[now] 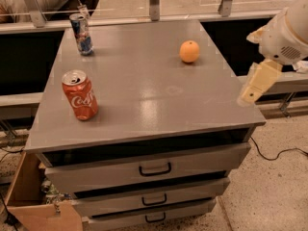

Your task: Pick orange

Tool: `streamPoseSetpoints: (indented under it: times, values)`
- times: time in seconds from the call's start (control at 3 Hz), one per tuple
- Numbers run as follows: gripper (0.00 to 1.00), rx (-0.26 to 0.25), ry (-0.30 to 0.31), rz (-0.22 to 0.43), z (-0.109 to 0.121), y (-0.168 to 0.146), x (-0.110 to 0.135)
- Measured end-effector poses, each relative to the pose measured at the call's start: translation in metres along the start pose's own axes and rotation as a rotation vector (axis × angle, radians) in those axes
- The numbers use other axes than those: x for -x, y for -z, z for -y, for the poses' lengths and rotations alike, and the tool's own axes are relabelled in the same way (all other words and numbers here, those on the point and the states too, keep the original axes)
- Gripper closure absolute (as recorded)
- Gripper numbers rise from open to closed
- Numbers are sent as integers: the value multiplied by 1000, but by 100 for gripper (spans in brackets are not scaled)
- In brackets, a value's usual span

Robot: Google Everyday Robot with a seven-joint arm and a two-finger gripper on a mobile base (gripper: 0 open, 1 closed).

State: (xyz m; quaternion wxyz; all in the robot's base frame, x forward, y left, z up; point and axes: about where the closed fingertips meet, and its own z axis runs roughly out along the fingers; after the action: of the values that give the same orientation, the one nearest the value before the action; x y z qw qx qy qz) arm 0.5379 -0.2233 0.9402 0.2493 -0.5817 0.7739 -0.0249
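The orange (189, 51) is a small round fruit that sits on the far right part of the grey cabinet top (144, 90). My gripper (256, 83) is cream-coloured and hangs from the white arm at the right edge of the cabinet. It is to the right of the orange and nearer the camera, apart from it, and holds nothing that I can see.
A red cola can (80, 95) stands at the near left of the top. A blue can (82, 33) stands at the far left. Drawers (154, 168) face the front. A cardboard box (33, 211) sits on the floor at lower left. A railing runs behind.
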Motion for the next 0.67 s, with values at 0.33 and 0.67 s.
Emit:
streamPoseSetpoints:
  times: [0.33,0.67]
  values:
    - [0,-31,-51,120,66,-51,1]
    - [0,-45,-116,227,116,-90,7]
